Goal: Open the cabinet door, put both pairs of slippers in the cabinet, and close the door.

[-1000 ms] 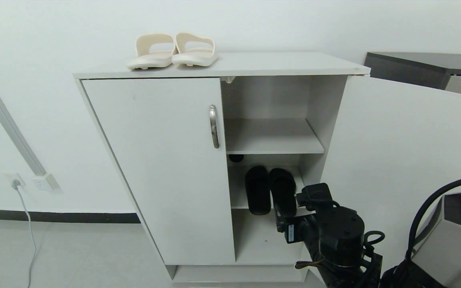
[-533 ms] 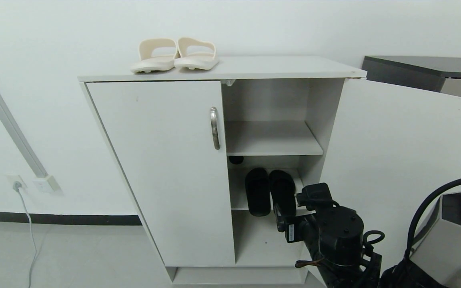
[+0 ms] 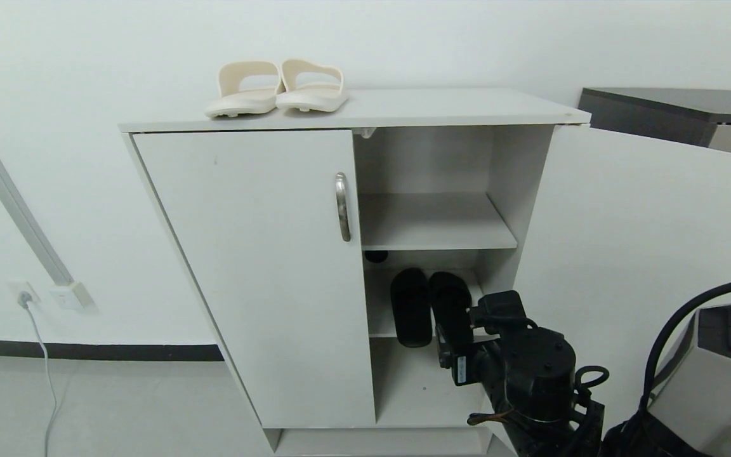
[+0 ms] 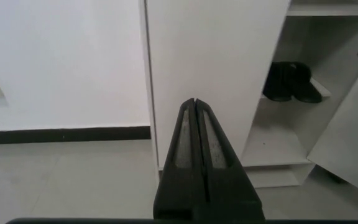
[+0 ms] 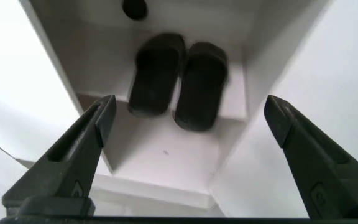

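Right now I read the cabinet [image 3: 467, 105] with its right door [image 3: 645, 241] swung wide open and its left door [image 3: 257, 273] shut, with a metal handle [image 3: 342, 206] on that door's inner edge. The black slippers [image 3: 430, 306] lie side by side on the middle shelf [image 3: 378, 304], lengthwise front to back, near ends at the shelf's front edge. A small dark round thing [image 3: 375, 256] sits behind them at the back of that shelf; I can't tell what it is. The cream slippers [image 3: 276, 87] are on the cabinet top, left half, side by side and touching, above the shut door. My right end effector [image 5: 188, 115] is spread wide with nothing in it. It sits low in front of the open side, facing the black pair but apart from it. My left end effector [image 4: 194, 104] has its fingers pressed together with nothing between them. It is out in front of the shut door, well apart from it, above the floor [image 4: 73, 180].
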Controlling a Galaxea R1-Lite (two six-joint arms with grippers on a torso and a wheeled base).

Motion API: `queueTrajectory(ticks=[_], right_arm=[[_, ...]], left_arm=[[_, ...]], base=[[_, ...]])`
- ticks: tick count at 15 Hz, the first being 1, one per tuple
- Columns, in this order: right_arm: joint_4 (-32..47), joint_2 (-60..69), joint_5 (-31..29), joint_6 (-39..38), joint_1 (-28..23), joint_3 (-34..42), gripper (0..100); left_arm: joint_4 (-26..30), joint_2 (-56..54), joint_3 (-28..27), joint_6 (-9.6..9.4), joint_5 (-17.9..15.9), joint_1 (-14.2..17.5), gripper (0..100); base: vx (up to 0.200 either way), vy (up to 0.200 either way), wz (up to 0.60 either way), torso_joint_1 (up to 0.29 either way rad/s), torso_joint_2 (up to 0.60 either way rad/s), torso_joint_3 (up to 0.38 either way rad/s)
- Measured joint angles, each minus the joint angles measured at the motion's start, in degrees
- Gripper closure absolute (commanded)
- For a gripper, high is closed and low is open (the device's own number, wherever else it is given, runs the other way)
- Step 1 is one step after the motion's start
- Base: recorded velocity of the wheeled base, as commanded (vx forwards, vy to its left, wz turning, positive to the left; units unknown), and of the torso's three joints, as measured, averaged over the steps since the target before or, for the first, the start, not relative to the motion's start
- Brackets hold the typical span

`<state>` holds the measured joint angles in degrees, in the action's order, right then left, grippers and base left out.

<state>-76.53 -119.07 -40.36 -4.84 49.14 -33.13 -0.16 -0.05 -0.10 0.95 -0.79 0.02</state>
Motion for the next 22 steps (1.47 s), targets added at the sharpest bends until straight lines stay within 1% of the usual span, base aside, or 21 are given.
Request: queueTrajectory(ticks=[15,18,22], right_arm=[[-2.6,-0.61,0.07,0.09,0.15,0.3,0],[-3.23,-0.65,0.07,0.11,0.15,0.32,0],[-7.57,-0.94,0.33,1.43,-0.13,0.54,0]], left_arm=[[0.0,0.0,0.0,0.05,0.01,-0.02,100],[0.02,0.0,-0.01,0.17,0.01,-0.05,100],[-0.02,0.0,-0.01,0.17,0.0,-0.02,100]], base=[[0.0,0.2,0.0,0.001,0.0,0.002],[0.0,0.0,0.0,0.0,0.0,0.0],[0.0,0.0,0.0,0.0,0.0,0.0]])
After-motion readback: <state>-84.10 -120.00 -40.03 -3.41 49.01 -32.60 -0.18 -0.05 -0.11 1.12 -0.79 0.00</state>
